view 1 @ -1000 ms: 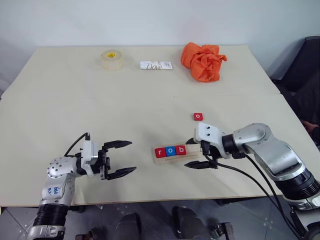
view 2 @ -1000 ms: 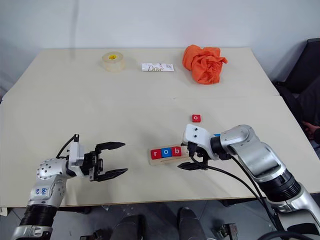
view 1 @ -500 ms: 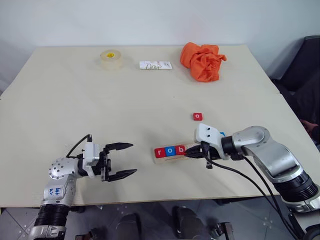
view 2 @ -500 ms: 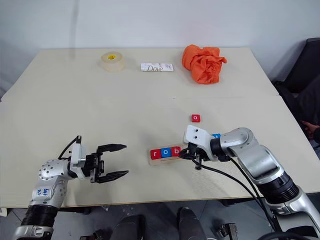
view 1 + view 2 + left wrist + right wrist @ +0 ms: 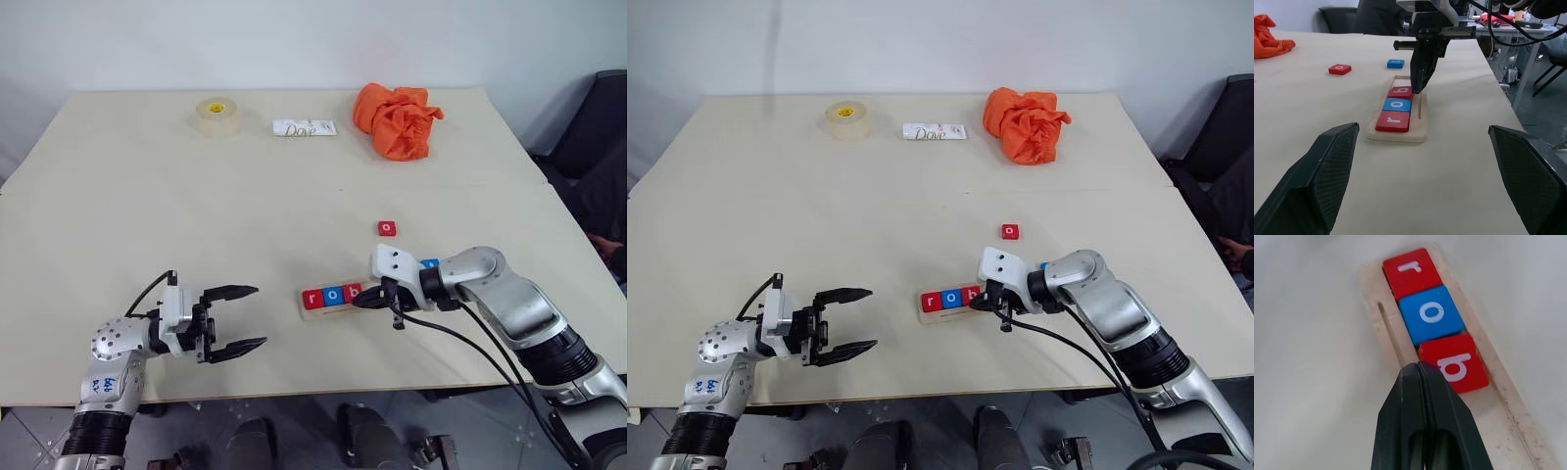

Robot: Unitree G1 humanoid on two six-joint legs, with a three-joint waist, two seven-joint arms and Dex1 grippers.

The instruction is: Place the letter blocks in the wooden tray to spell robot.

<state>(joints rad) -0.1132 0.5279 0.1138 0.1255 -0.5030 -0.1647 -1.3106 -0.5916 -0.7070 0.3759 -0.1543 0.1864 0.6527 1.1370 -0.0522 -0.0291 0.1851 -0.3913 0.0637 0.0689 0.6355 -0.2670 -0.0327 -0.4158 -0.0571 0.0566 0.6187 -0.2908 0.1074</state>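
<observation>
The wooden tray (image 5: pixel 377 290) lies near the table's front edge. It holds three letter blocks in a row: red r (image 5: pixel 313 300), blue o (image 5: pixel 333 296) and red b (image 5: pixel 352 293), the b sitting slightly askew. My right gripper (image 5: pixel 361 299) is shut and empty, its tips at the b block's corner beside the tray's groove (image 5: pixel 1387 330). A loose red o block (image 5: pixel 388 228) lies farther back. A blue block (image 5: pixel 1396 63) lies behind the right wrist. My left gripper (image 5: pixel 241 318) hangs open and empty, left of the tray and apart from it.
At the table's far side are a tape roll (image 5: pixel 217 116), a white Dove packet (image 5: pixel 305 127) and a crumpled orange cloth (image 5: pixel 397 117). A dark chair (image 5: pixel 600 122) stands off the right edge. The table's front edge runs just below both grippers.
My right gripper went from open around the tray's right end to shut, and shifted a little left toward the b block. The left gripper stayed open and barely moved.
</observation>
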